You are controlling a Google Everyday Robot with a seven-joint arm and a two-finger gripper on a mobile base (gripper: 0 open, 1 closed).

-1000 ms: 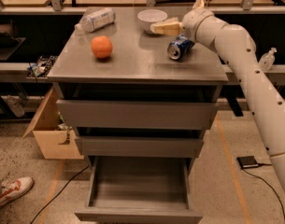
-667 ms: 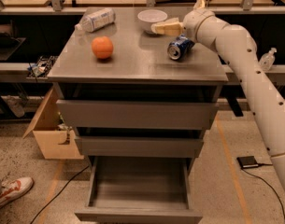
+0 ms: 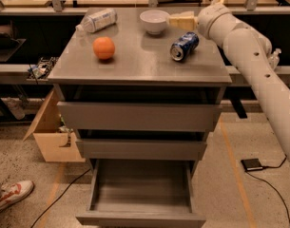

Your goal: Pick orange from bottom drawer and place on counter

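Drawing back slightly toward the far right, the robot's hand point(image 3: 182, 20) hung just beside the white bowl point(image 3: 154, 22) at the back of the counter point(image 3: 140, 65); its fingers were wide apart. The orange point(image 3: 104, 48) had not budged, sitting on the counter's left side, well apart from the hand, while the bottom drawer point(image 3: 140, 189) stood open with no fruit showing inside. The placing looked done. A clean retreat probably meant lifting up and away, brushing neither the bowl nor the blue can point(image 3: 184, 46) lying nearby.
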